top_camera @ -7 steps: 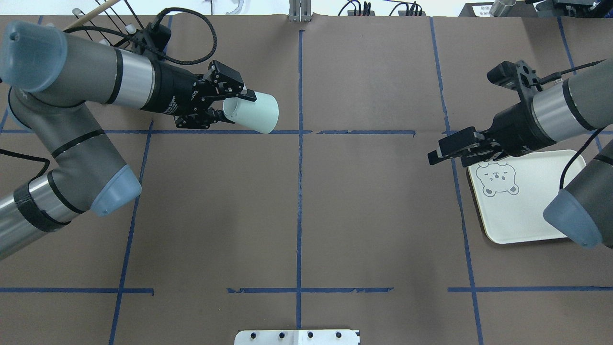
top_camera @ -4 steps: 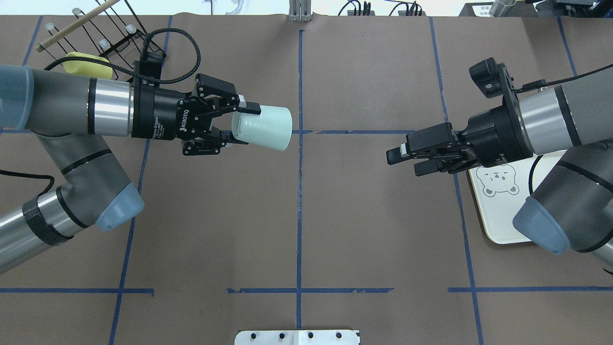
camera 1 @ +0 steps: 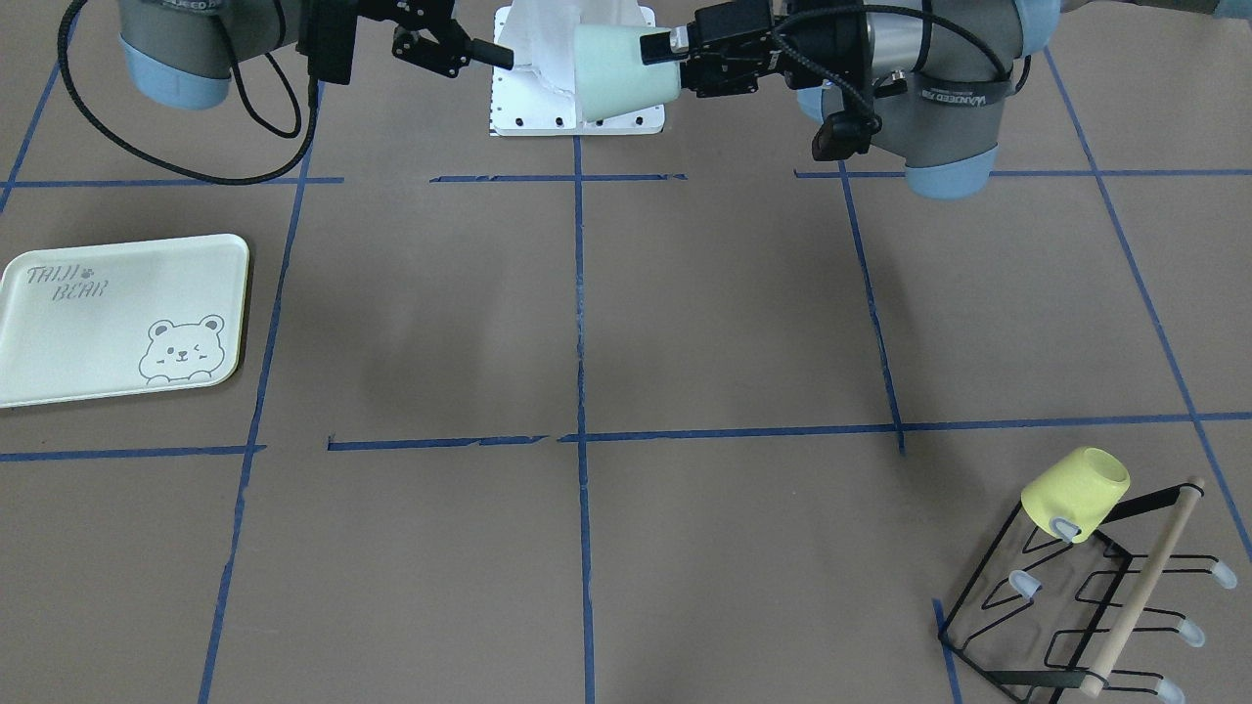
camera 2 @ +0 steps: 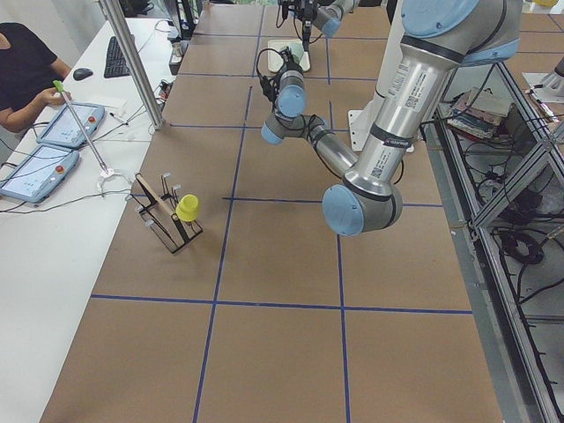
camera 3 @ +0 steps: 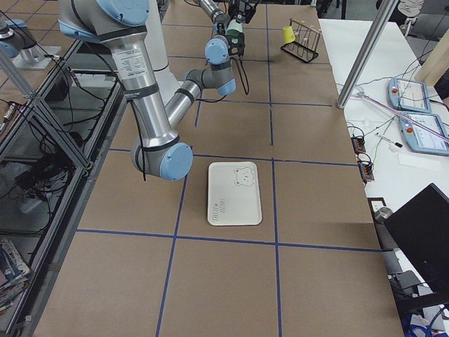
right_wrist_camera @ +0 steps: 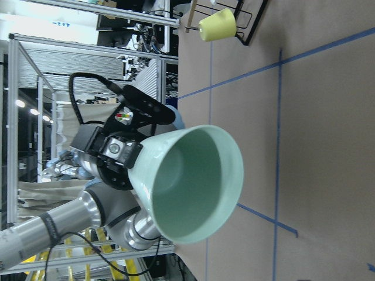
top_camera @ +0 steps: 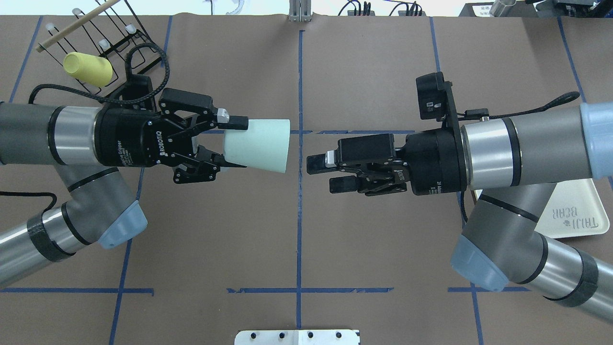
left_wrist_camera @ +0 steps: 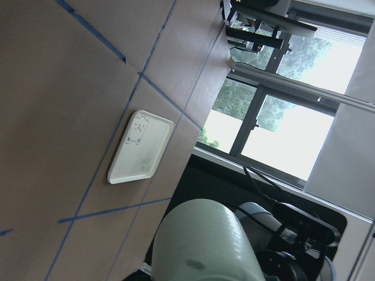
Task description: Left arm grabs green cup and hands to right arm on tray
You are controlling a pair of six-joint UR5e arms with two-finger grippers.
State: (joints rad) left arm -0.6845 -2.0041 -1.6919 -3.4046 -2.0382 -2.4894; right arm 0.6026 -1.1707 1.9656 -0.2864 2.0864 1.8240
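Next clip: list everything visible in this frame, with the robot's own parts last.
green cup: one, pale mint, held sideways above the table's middle
yellow cup: one, yellow, hung on the rack
rack: one, black wire with wooden dowel, far corner on the robot's left
tray: one, cream-green with bear drawing, flat on the robot's right
table: one, brown covering
tape lines: several, blue, grid across the table
mounting plate: one, white, robot's edge
operator: one, black top, side bench
left arm, right arm: grey-silver
left claw: black, gripping cup's base end
right claw: black, open, facing cup's mouth, apart from it
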